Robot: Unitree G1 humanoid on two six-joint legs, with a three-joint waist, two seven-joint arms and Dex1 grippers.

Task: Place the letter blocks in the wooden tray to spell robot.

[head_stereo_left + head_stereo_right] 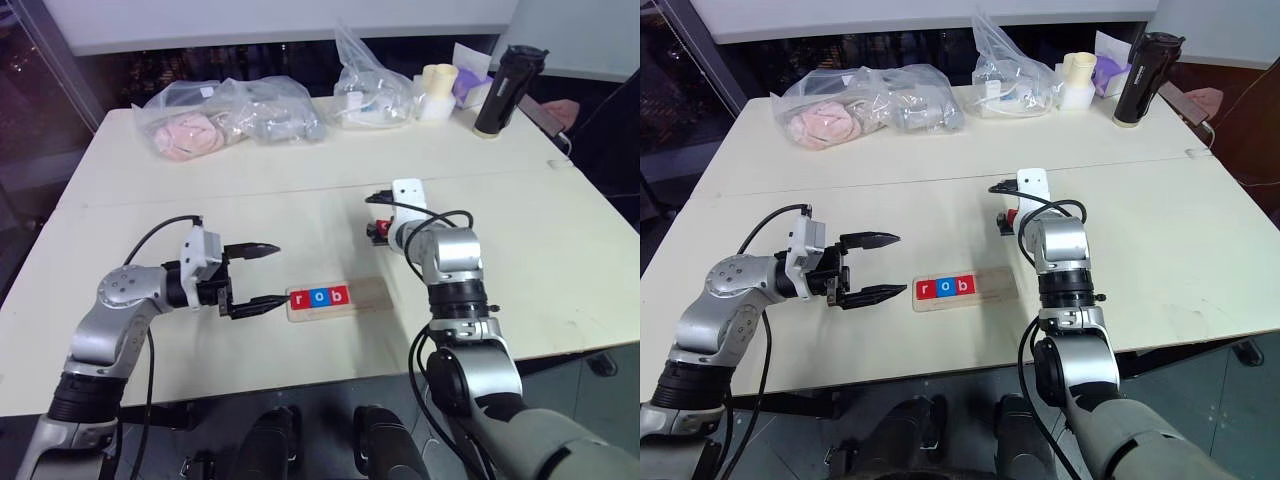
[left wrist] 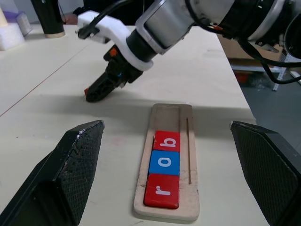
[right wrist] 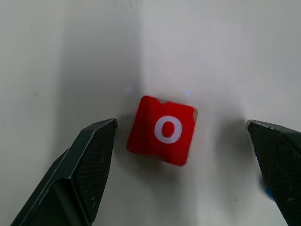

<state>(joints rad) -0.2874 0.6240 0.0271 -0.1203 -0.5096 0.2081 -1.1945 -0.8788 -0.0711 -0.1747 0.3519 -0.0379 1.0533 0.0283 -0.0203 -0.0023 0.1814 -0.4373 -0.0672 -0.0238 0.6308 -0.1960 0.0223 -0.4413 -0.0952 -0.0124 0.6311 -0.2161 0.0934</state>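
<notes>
The right gripper (image 3: 181, 136) stands wide, holding nothing, angled down over a small red square block with a white o (image 3: 163, 130) lying flat on the cream counter (image 1: 250, 190) between its fingers, touching neither. Nearer, the flat light wooden tray (image 1: 365, 293) holds red r, blue o and red b blocks (image 1: 321, 297) at its left end. Just left of the tray, the left gripper (image 1: 262, 276) hovers wide and empty, pointing right.

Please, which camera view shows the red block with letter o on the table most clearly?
The right wrist view: the red o block lies flat between the open right end effector, letter readable. In both eye views the arm hides most of it; the left wrist view gives a red sliver.
</notes>
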